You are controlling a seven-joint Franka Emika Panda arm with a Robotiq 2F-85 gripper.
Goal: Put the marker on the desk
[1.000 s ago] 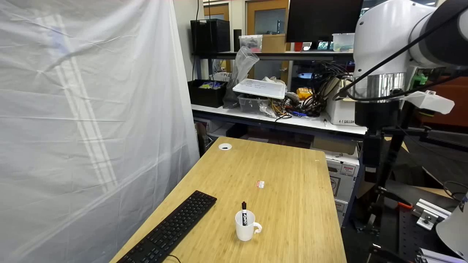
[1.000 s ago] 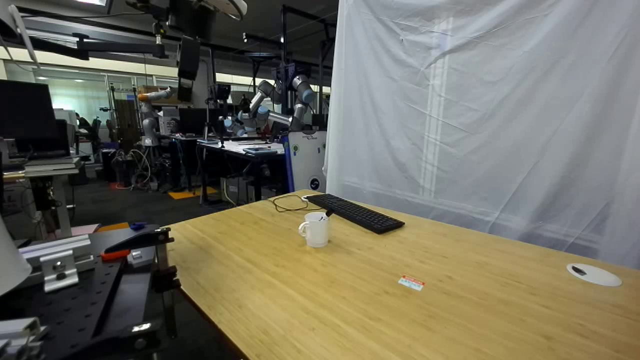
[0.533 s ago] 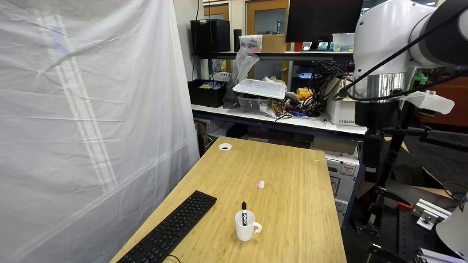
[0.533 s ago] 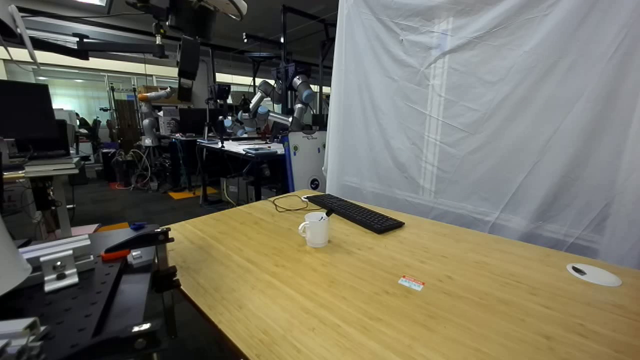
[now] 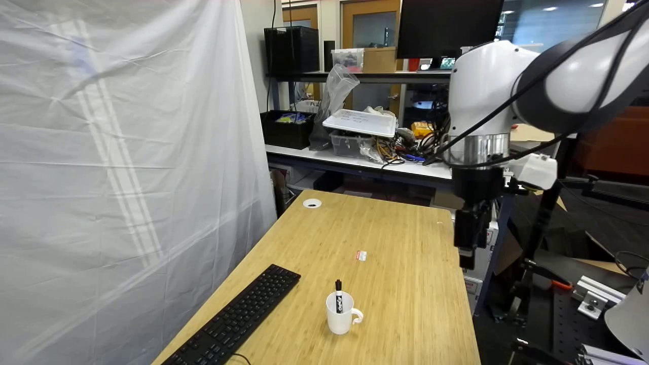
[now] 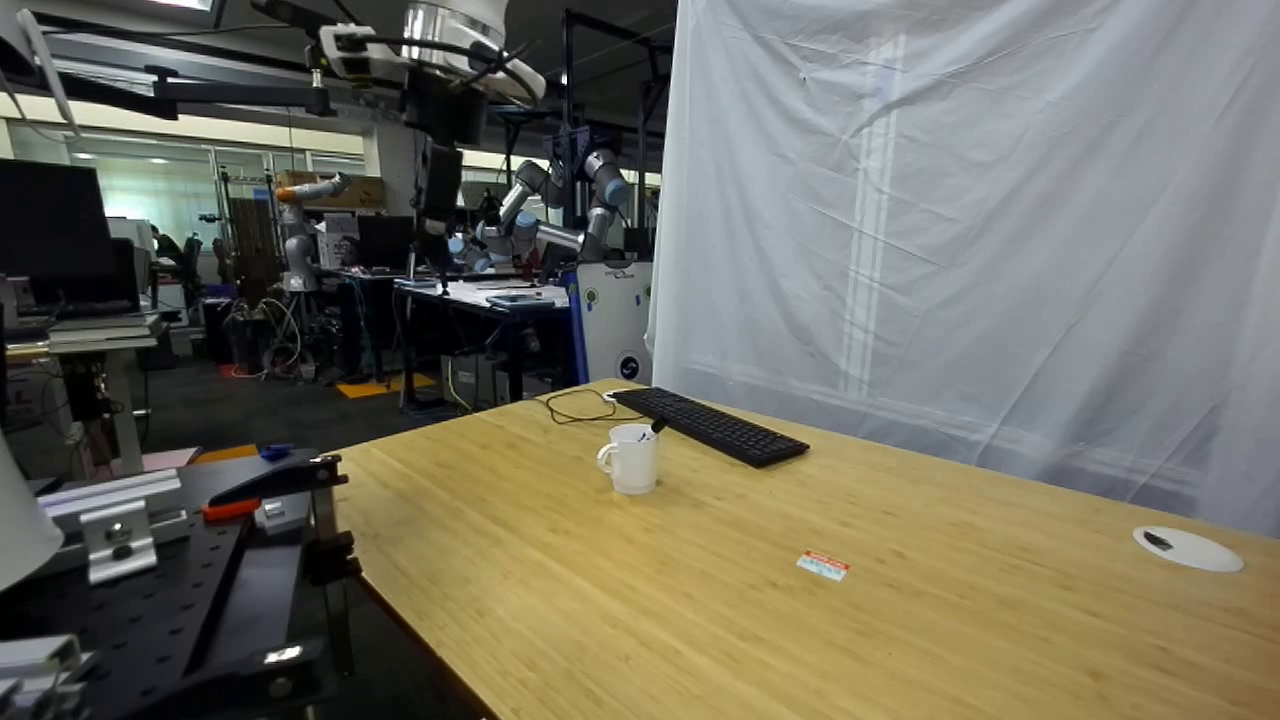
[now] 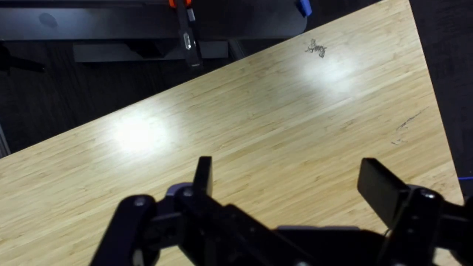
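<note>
The marker [image 5: 338, 300] is black with a white label band. It stands leaning inside the white mug [image 5: 338, 324], its dark end above the rim. In an exterior view only the marker's dark end [image 6: 658, 426] shows above the mug [image 6: 632, 470]. The mug stands on the light wood desk [image 5: 405, 284]. My gripper [image 5: 467, 258] hangs high, by the desk's right edge in that view, well apart from the mug. In the wrist view the gripper [image 7: 286, 173] is open and empty over the bare desk [image 7: 258, 122]. Marker and mug are out of the wrist view.
A black keyboard [image 5: 238, 314] lies on the desk near the mug, its cable beside it. A small red and white sticker [image 6: 823, 565] is on the desktop. A white curtain [image 5: 127, 177] hangs along one side. A clamp [image 7: 188, 40] and black bench lie beyond the desk edge.
The arm and gripper have moved: left and lower toward the desk in an exterior view, right and lower in the opposite view. The marker, mug and keyboard have not moved.
</note>
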